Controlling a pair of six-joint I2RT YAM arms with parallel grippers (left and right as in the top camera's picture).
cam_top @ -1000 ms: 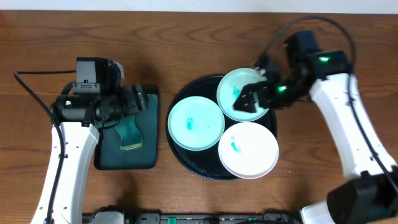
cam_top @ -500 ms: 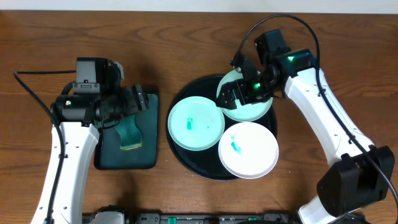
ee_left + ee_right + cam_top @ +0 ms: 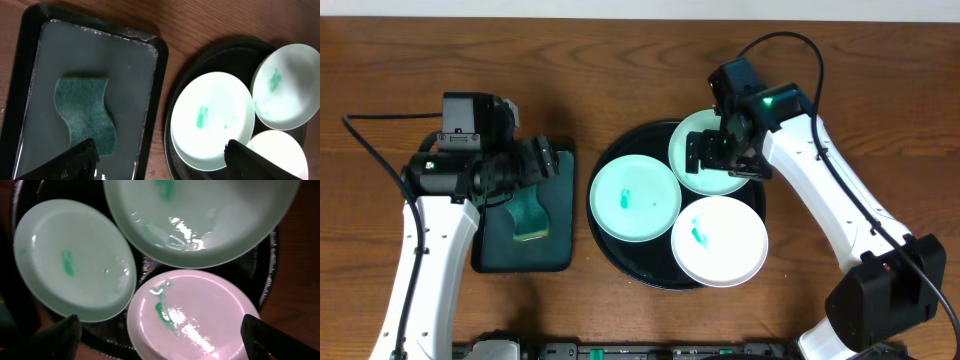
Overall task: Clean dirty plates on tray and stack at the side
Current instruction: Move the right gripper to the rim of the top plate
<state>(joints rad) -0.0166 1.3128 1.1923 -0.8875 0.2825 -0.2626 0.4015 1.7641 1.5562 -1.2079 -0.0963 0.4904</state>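
Three plates lie in the round black tray (image 3: 620, 255). A mint plate (image 3: 635, 198) sits at its left, a second mint plate (image 3: 700, 135) at its upper right and a white plate (image 3: 720, 240) at its lower right. Each carries a teal smear. My right gripper (image 3: 725, 160) hangs open over the upper right mint plate. In the right wrist view, that gripper (image 3: 170, 340) has the white plate (image 3: 195, 315) below its spread fingers and holds nothing. My left gripper (image 3: 548, 165) stands open over the rectangular tray.
A dark green rectangular tray (image 3: 490, 255) left of the round tray holds shallow water and a green sponge (image 3: 528, 215). The left wrist view shows the sponge (image 3: 85, 117) and the left mint plate (image 3: 212, 120). Bare wooden tabletop (image 3: 860, 300) lies to the right.
My right arm has swung left and back, and its open gripper has turned over the upper right mint plate. The left arm and the plates have not moved.
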